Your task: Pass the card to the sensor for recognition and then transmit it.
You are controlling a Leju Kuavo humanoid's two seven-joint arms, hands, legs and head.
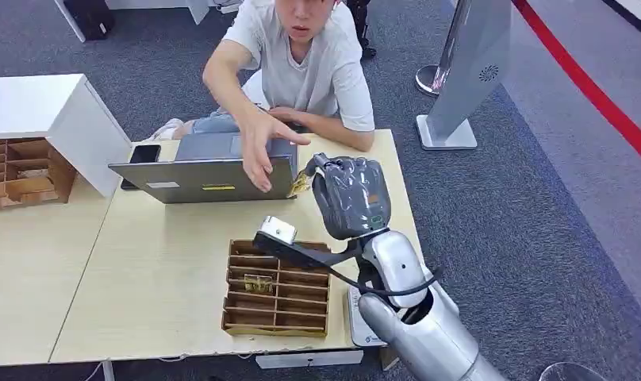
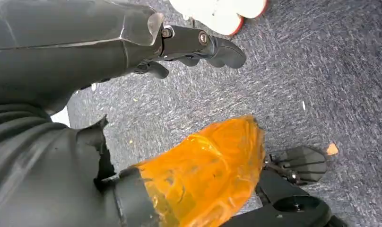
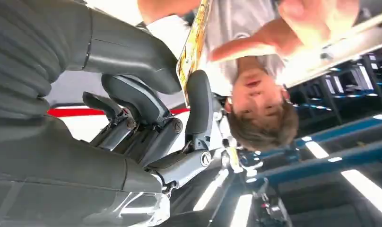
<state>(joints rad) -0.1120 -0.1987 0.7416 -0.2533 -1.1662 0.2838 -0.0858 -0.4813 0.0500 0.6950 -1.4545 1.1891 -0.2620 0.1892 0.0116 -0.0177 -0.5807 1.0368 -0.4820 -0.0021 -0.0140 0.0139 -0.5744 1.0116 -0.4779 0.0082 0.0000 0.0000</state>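
Note:
My right hand (image 1: 351, 194) is raised over the table's right side, pinching a yellow patterned card (image 1: 301, 183) between thumb and a finger. The right wrist view shows the card (image 3: 193, 45) edge-on between the thick grey thumb and a dark finger. A person's hand (image 1: 261, 147) reaches over the laptop towards the card, close to it but apart. In the head view, my right wrist's small silver camera (image 1: 278, 230) on its dark bracket shows just above the divided cardboard tray (image 1: 278, 287), which holds another card (image 1: 259, 282). My left hand (image 2: 194, 45) hangs over grey carpet, fingers apart, holding nothing.
A grey laptop (image 1: 202, 167) and a black phone (image 1: 143, 155) lie at the table's far side, where the person sits. A white cabinet (image 1: 55, 119) and a second cardboard tray (image 1: 24, 171) stand left. A grey kiosk post (image 1: 468, 71) stands behind on the right.

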